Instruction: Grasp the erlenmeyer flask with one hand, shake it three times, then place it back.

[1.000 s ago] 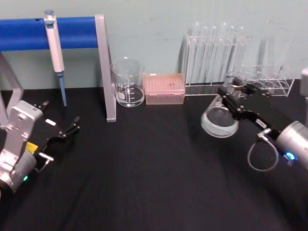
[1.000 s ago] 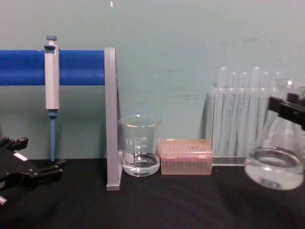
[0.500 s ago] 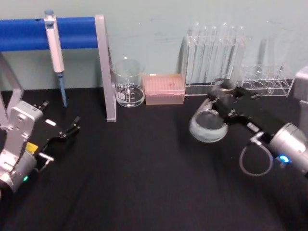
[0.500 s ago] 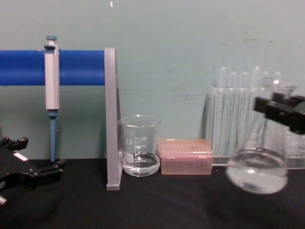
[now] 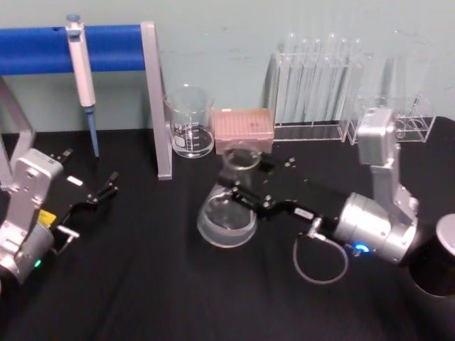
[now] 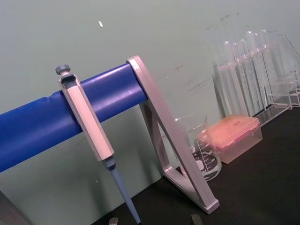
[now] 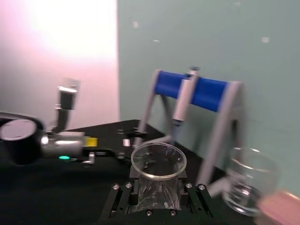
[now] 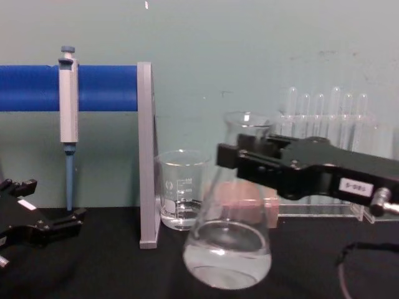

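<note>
Black table point(image 5: 142, 284), teal wall point(image 5: 227, 28): right gripper point(image 5: 239, 187), fingers pinching the flask point(image 5: 227, 213) by its neck, has carried it left to mid-table, near the beaker point(image 5: 189, 128); left gripper point(image 5: 91, 170) stays parked, fingers spread.

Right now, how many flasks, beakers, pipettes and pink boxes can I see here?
clear glass conical flask: 1
clear glass straight-walled beaker: 1
grey pipette with blue tip: 1
pink plastic box: 1
Total: 4
</note>
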You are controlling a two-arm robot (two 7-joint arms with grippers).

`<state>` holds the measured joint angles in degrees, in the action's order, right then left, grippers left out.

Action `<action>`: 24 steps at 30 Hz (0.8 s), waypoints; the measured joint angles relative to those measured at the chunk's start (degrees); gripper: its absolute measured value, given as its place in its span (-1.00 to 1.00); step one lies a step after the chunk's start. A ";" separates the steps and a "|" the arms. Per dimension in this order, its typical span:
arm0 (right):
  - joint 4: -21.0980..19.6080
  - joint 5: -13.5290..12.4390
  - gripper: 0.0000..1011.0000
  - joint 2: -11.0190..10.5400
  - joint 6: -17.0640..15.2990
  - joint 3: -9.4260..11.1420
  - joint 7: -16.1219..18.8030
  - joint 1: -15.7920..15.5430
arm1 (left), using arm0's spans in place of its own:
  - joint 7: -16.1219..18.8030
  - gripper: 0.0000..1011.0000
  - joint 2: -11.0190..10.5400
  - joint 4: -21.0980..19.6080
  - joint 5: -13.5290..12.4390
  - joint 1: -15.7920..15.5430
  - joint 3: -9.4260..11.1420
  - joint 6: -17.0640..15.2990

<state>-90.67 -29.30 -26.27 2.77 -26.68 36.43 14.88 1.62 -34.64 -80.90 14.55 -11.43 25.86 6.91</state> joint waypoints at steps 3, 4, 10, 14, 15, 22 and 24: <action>0.35 -0.35 -0.10 0.15 0.06 -1.15 1.21 0.79 | 0.00 0.98 0.00 0.00 0.00 0.00 0.00 0.00; 0.49 -0.47 -0.10 0.17 0.06 -1.49 1.57 1.05 | 0.00 0.98 0.00 0.00 0.00 0.00 0.00 0.00; 1.08 -1.17 -0.10 0.10 0.23 -3.07 2.66 2.21 | 0.00 0.98 0.00 0.00 0.00 0.00 0.00 0.00; 1.23 -1.56 -0.10 -0.15 0.66 -3.44 2.37 2.59 | 0.00 0.98 0.00 0.00 0.00 0.00 0.00 0.00; 1.26 -1.58 -0.10 -0.21 0.79 -3.45 2.14 2.62 | 0.00 0.98 0.00 0.00 0.00 0.00 0.00 0.00; 1.33 -1.62 -0.10 -0.89 1.86 -1.43 -1.64 2.13 | 0.00 0.98 0.00 0.00 0.00 0.00 0.00 0.00; 1.29 -1.60 -0.10 -1.26 1.92 -0.07 -3.38 1.54 | 0.00 0.98 0.00 0.00 0.00 0.00 0.00 0.00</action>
<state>-89.38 -30.90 -27.52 4.69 -26.76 33.05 16.42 1.62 -34.65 -80.90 14.55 -11.43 25.86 6.91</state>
